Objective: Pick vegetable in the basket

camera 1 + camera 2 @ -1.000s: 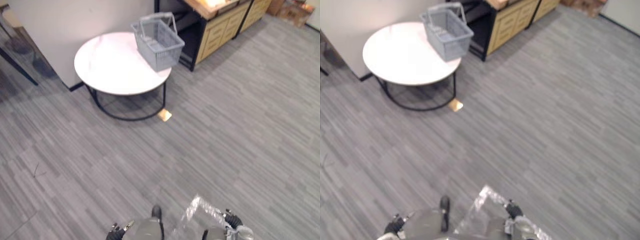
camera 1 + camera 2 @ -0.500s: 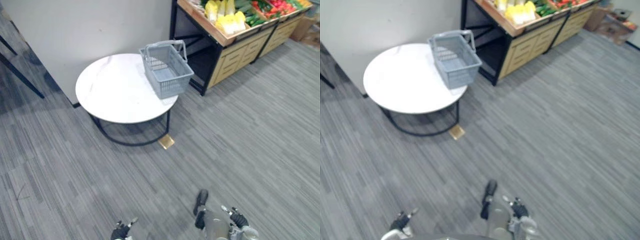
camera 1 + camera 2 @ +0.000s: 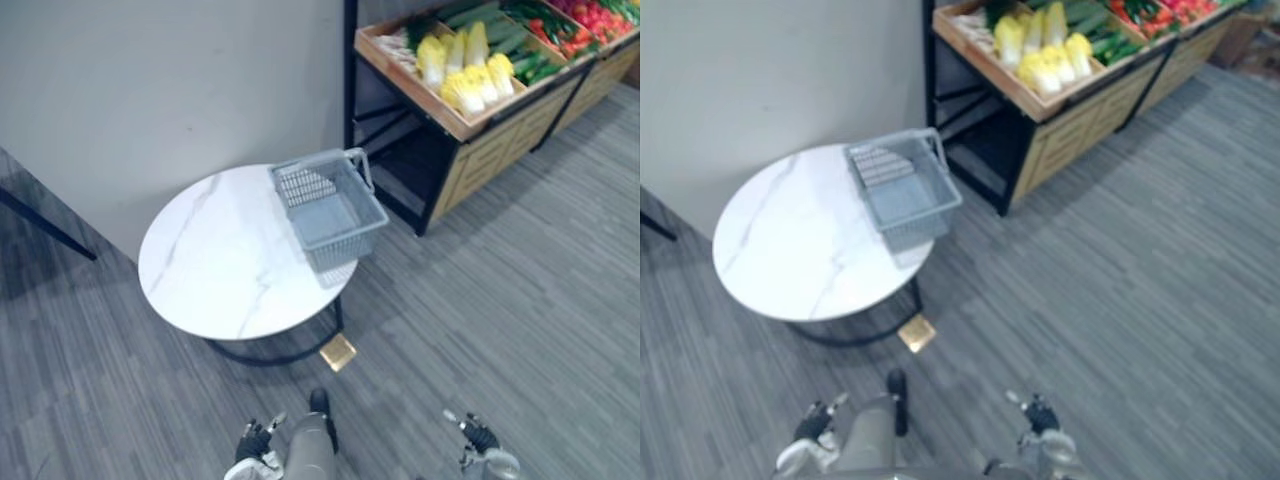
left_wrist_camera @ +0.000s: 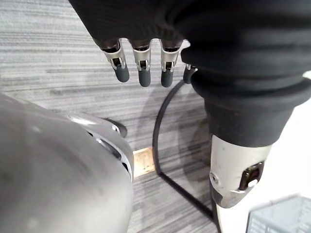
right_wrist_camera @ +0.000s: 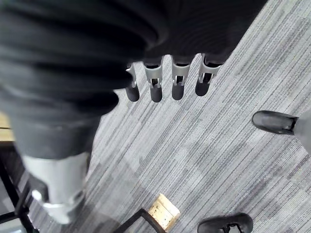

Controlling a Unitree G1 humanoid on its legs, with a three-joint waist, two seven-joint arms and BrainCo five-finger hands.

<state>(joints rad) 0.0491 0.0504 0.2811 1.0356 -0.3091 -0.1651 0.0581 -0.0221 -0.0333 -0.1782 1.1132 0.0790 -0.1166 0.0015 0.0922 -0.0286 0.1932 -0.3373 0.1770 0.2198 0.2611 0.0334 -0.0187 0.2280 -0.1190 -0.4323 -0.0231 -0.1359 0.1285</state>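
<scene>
A grey plastic basket (image 3: 330, 208) stands empty at the right edge of a round white marble table (image 3: 230, 262). Behind it, a wooden produce stand (image 3: 470, 95) holds yellow-white cabbages (image 3: 466, 70), green vegetables (image 3: 505, 28) and red ones (image 3: 590, 14). My left hand (image 3: 254, 443) hangs low at the bottom of the view, fingers (image 4: 141, 65) straight and empty. My right hand (image 3: 476, 437) hangs at the lower right, its fingers (image 5: 177, 80) straight too, with nothing in them. Both hands are well short of the table and the stand.
A grey wall (image 3: 180, 90) rises behind the table. A small tan block (image 3: 338, 352) lies on the striped grey floor by the table's black frame (image 3: 270, 355). Open floor (image 3: 520, 300) stretches to the right before the stand.
The camera has tilted up and moved closer: table, basket and stand sit lower and larger in view, with more of the vegetables showing. Both hands stay low and empty.
</scene>
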